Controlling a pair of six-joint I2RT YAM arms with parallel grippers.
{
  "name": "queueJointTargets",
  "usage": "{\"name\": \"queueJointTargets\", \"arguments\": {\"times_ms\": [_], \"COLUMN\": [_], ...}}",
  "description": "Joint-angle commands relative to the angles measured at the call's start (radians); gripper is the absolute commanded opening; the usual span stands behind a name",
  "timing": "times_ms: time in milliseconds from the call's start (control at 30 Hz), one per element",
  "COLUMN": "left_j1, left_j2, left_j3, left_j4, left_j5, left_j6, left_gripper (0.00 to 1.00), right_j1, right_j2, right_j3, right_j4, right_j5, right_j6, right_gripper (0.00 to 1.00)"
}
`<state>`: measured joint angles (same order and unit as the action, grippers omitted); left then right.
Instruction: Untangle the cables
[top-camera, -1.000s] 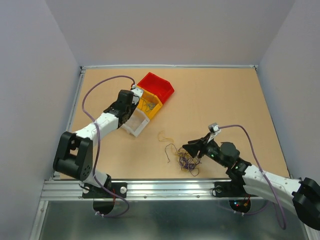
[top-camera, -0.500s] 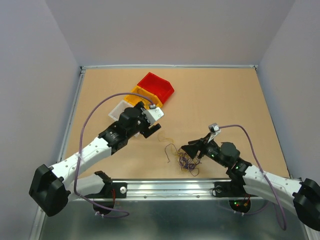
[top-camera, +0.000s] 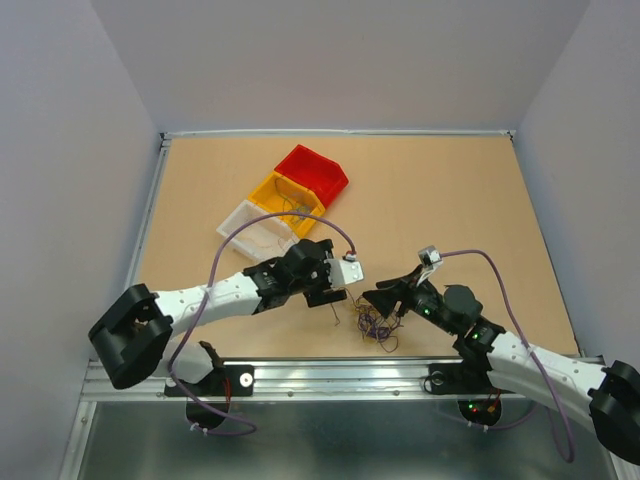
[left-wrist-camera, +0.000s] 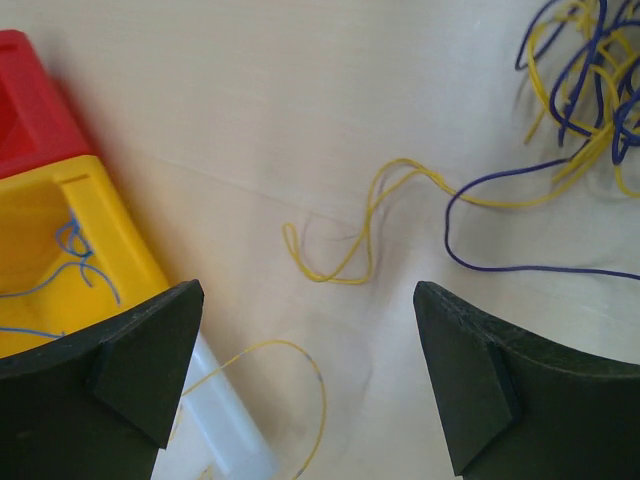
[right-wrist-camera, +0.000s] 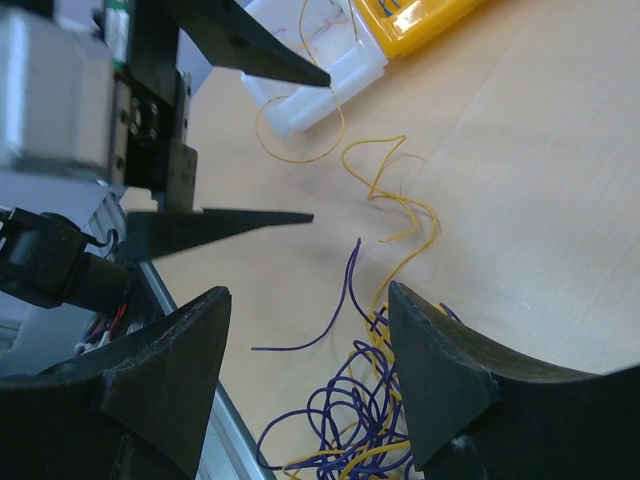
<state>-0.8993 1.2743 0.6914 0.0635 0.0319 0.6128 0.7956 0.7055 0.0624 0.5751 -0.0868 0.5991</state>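
Note:
The cables (top-camera: 374, 324) lie as a loose clump of purple and yellow wires near the table's front edge. In the right wrist view the cables (right-wrist-camera: 365, 425) sit on the table under the gap of my right gripper (right-wrist-camera: 305, 370), which is open and grips nothing. My left gripper (left-wrist-camera: 310, 385) is open and empty above bare table. A single yellow wire (left-wrist-camera: 335, 262) and a purple wire (left-wrist-camera: 500, 262) trail ahead of it toward the clump (left-wrist-camera: 590, 80). From above, the left gripper (top-camera: 336, 286) hovers just left of the right gripper (top-camera: 386, 300).
Three bins stand in a diagonal row behind the left arm: red bin (top-camera: 312, 170), yellow bin (top-camera: 285, 195) with blue wires inside, white bin (top-camera: 252, 224). A yellow wire loop (left-wrist-camera: 300, 365) hangs out of the white bin (left-wrist-camera: 225, 430). The metal rail (top-camera: 330, 372) borders the front.
My left arm has swung from over the bins to the table's middle, beside the clump, and its jaws have opened wide. The right gripper has opened a little and hardly moved.

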Motion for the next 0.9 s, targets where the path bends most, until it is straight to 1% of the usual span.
{"name": "queueJointTargets", "arguments": {"times_ms": [0,100,167,200,300,333,367,400,467,500,533,567,633,667,700,733,767,800,867], "left_j1": [-0.046,-0.058,-0.059,-0.059,-0.059,-0.059,-0.059,-0.058,-0.056,-0.043,-0.032,-0.021,0.025,0.045,0.083,0.106,0.12,0.129,0.129], "left_j2": [0.062,0.129,0.17,0.212,0.26,0.26,0.252,0.228,0.195,0.156,0.136,0.114,0.057,0.04,0.005,-0.013,-0.027,-0.042,-0.046], "left_j3": [-0.015,0.002,0.014,0.026,0.04,0.037,0.033,0.022,0.014,0.01,0.01,0.013,0.02,0.025,0.028,0.028,0.026,0.019,0.002], "left_j4": [0.061,0.07,0.078,0.078,0.085,0.104,0.113,0.125,0.131,0.131,0.127,0.122,0.11,0.107,0.107,0.107,0.108,0.11,0.113], "left_j5": [-0.066,-0.093,-0.142,-0.156,-0.217,-0.243,-0.253,-0.254,-0.248,-0.239,-0.201,-0.181,-0.129,-0.109,-0.069,-0.046,-0.037,-0.005,0.02], "left_j6": [0.041,0.031,0.022,0.015,-0.007,-0.008,-0.015,-0.021,-0.034,-0.039,-0.054,-0.061,-0.091,-0.102,-0.11,-0.114,-0.117,-0.11,-0.087], "left_gripper": [0.99,0.98,0.94,0.79,0.43,0.19,0.05,0.0,0.0,0.0,0.0,0.0,0.0,0.0,0.0,0.0,0.0,0.15,0.59], "right_j1": [0.007,0.005,0.007,0.005,0.005,0.007,0.007,0.01,0.017,0.022,0.027,0.039,0.053,0.063,0.065,0.065,0.067,0.067,0.068], "right_j2": [-0.005,0.02,0.055,0.102,0.192,0.256,0.284,0.346,0.412,0.442,0.507,0.54,0.625,0.644,0.66,0.664,0.663,0.637,0.589], "right_j3": [-0.115,-0.111,-0.101,-0.095,-0.075,-0.075,-0.079,-0.081,-0.082,-0.075,-0.069,-0.065,-0.023,-0.012,-0.006,-0.01,-0.018,-0.025,-0.044], "right_j4": [0.022,0.02,0.019,0.019,0.048,0.09,0.112,0.152,0.184,0.196,0.218,0.224,0.232,0.239,0.265,0.281,0.298,0.314,0.318], "right_j5": [-0.008,0.01,0.019,0.021,0.004,-0.001,-0.005,0.001,0.01,0.019,0.021,0.016,0.016,0.016,0.016,0.021,0.024,0.027,0.028], "right_j6": [-0.004,0.004,0.008,0.005,0.002,0.005,0.007,0.01,0.011,0.008,0.007,0.001,-0.01,-0.012,-0.009,-0.004,0.001,0.002,0.005], "right_gripper": [0.7,0.7,0.66,0.66,0.65,0.65,0.65,0.65,0.65,0.65,0.65,0.63,0.45,0.33,0.11,0.04,0.01,0.01,0.01]}}
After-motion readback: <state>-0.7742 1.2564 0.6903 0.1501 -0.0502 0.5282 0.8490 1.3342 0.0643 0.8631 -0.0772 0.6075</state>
